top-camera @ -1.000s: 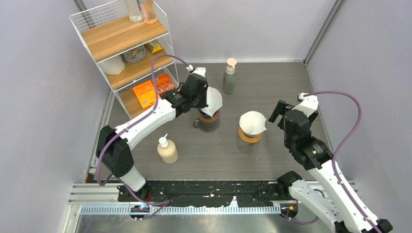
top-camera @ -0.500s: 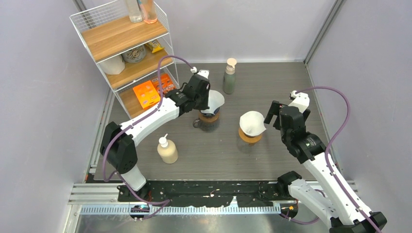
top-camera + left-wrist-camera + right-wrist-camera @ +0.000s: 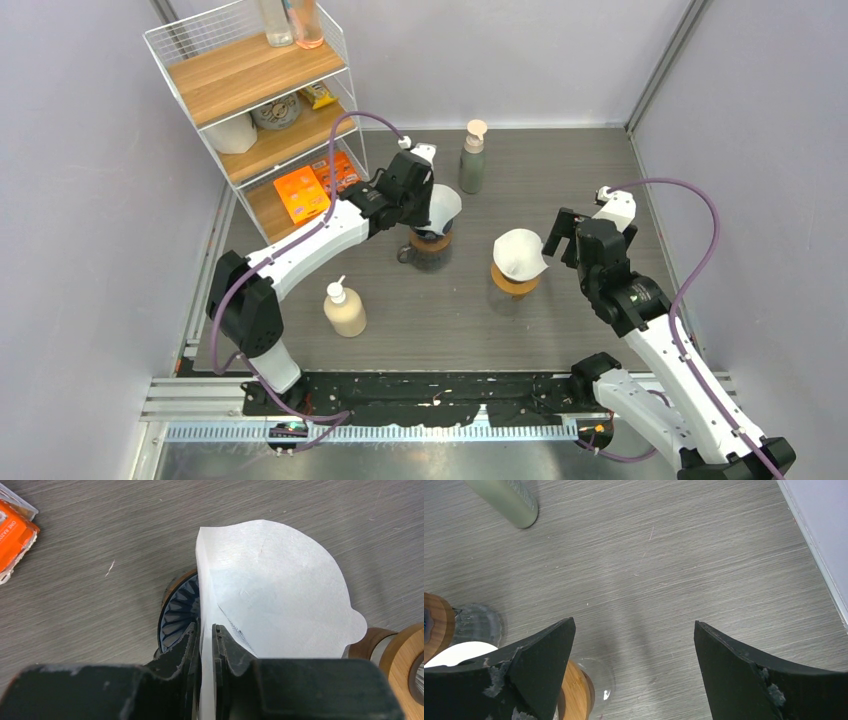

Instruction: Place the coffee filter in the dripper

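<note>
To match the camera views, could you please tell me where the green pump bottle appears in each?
Top external: green pump bottle upright, back centre of the table.
Left wrist: not in view.
Right wrist: the bottle in the top-left corner, cropped.
Shared landmark: the table's grey wood grain.

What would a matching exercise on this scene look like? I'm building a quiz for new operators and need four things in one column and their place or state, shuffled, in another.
Things:
1. flat coffee filter
2. green bottle
3. orange packets
4. right gripper

Places or states:
A. on the bottom shelf of the rack
B. jaws wide open
C. between the fingers of the left gripper, above the dark dripper
D. upright, at the far side of the table

Pairs: 1-C, 2-D, 3-A, 4-B
</note>
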